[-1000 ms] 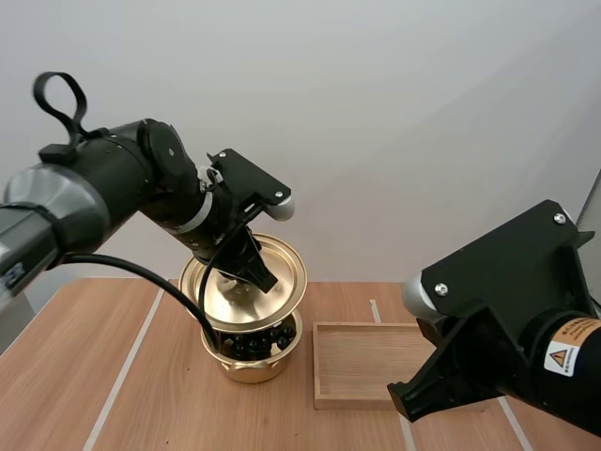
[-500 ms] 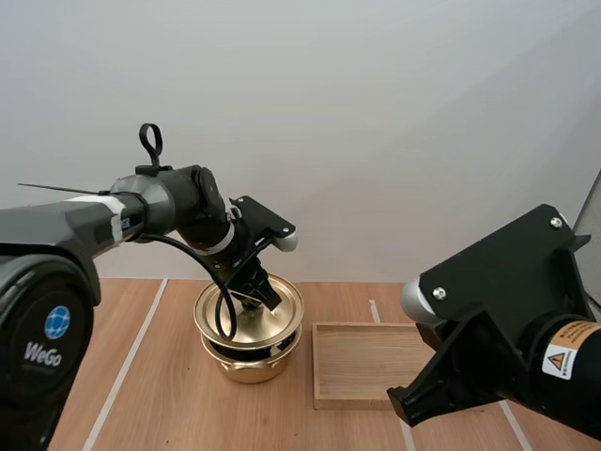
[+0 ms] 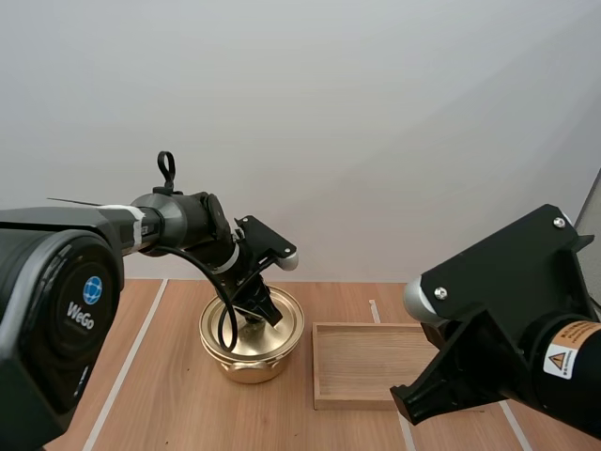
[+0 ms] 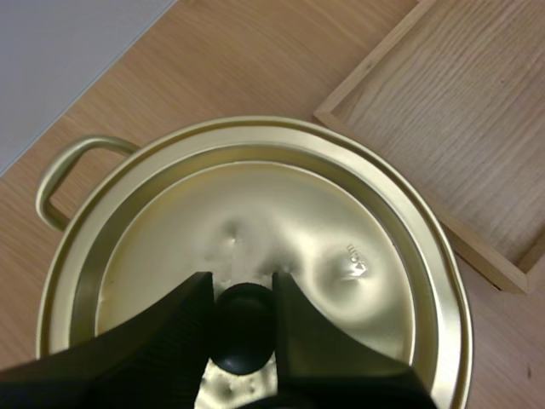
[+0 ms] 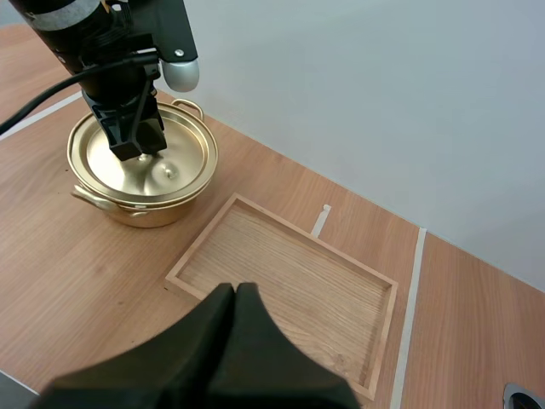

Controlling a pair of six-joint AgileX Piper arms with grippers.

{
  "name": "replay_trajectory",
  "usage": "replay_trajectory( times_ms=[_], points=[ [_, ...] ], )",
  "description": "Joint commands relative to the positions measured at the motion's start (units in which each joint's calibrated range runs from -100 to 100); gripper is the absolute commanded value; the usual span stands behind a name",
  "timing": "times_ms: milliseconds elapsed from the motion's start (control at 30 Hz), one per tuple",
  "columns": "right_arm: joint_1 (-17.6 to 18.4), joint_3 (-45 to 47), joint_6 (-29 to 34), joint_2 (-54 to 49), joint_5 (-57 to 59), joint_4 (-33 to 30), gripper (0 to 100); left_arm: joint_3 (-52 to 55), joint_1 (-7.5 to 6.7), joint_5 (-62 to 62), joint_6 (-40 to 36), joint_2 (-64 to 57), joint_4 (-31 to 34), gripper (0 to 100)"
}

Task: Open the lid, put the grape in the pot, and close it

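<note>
"High view first: where is your left gripper (image 3: 264, 308)?"

"Down on the gold lid (image 3: 282, 327), which lies flat on the pot (image 3: 246, 368). The pot stands on the table (image 3: 150, 395), just beside the wooden tray (image 3: 362, 328), on the tray's left."

"Does your left wrist view show the grip?"

"Yes. You have the two fingers (image 4: 183, 319) clamped on the lid's black knob (image 4: 244, 332), one on each side, with the tips touching it. Around the lid you can see the pot's rim, and one loop handle (image 4: 64, 175) sticks out from it. A corner of the wooden tray lies close by on the table."

"And your right gripper (image 5: 236, 291)?"

"In the right wrist view its fingers lie pressed together as one dark wedge, gripping nothing. It hangs above the tray's near edge, well apart from the pot. From there you also see the left gripper standing over the middle of the lid."
</note>
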Motion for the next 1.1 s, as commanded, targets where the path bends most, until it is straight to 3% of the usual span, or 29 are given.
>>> replay_trajectory(
  times_ms=[0,967,1067],
  points=[
    [-0.25,0.1,0.0,-0.42,0.17,-0.27,0,0.38,-0.21,-1.42,0.91,0.03,-1.23,0],
    [-1.01,0.1,0.0,-0.42,0.17,-0.15,0,0.41,-0.21,1.48,1.3,2.66,-1.25,0],
    [-1.01,0.1,0.0,-0.42,0.17,0.11,0,0.41,-0.21,2.01,0.98,2.25,-1.25,15]
  ],
)
